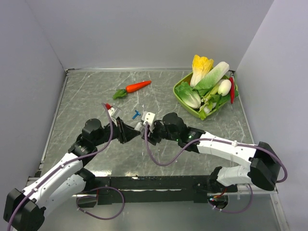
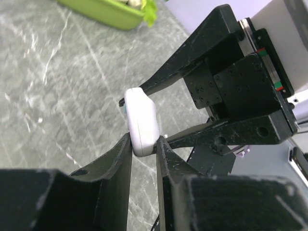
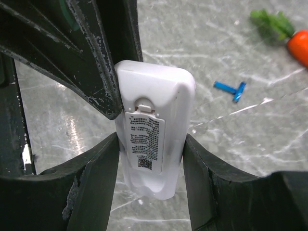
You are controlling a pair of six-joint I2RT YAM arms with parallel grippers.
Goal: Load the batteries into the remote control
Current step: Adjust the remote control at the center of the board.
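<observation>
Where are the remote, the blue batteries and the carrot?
remote [image 3: 144, 139]: right wrist view, on its back label.
batteries [image 3: 225, 87]: right wrist view, on the left blue stick.
carrot [image 1: 139, 86]: top view, on its orange body.

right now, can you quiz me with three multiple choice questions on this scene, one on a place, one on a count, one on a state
1. Where are the batteries?
A) inside the remote control
B) on the table, between the arms and the carrot
C) in the green bin

2. How many batteries show?
A) one
B) two
C) four

3. The remote control is:
A) lying flat on the table
B) held by one arm only
C) pinched by both arms

Answers:
1 B, they lie on the bare table, short of the carrot.
2 B, two blue sticks, touching.
3 C, the left fingers and the right fingers each clamp it.
</observation>
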